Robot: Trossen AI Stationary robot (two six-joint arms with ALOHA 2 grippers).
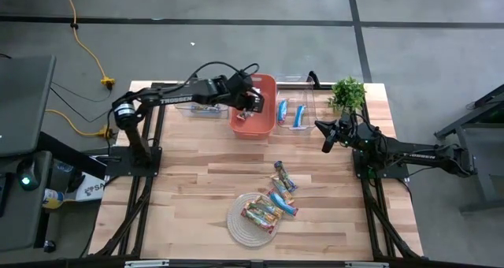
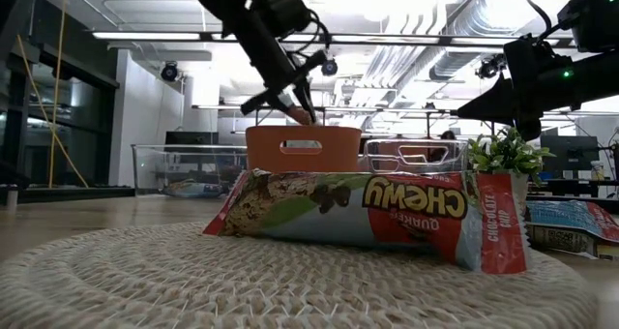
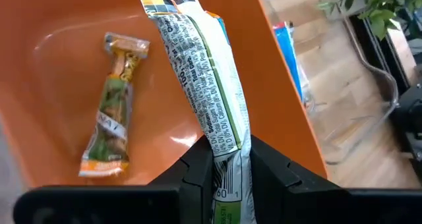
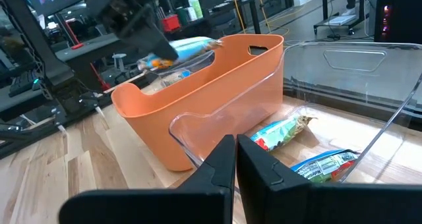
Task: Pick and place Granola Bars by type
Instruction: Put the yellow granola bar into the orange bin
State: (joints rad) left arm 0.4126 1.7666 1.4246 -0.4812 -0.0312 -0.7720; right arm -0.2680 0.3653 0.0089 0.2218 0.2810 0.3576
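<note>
Grey concrete floor [image 1: 236, 39] with dark seam lines around the wooden desk [image 1: 197, 181]. Yellow cable [image 1: 88, 51] snakes across floor near desk's far-left corner. Dark cabinet [image 1: 24, 94] at left edge. Low view: open ceiling with exposed pipes [image 2: 455, 19] and long bright strip lights [image 2: 174, 36], white column [image 2: 208, 97], dark glass partition [image 2: 48, 116] at left, monitors [image 2: 571, 155] far back at right.

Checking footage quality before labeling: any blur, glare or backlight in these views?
Low view: bright ceiling lights backlight the dark arms; the nearest Chewy-wrapped granola bar is sharp, the woven rope mat's near edge soft. Right wrist view: the left claw is motion-blurred. Left wrist view: glare on the glossy orange plastic bin.
</note>
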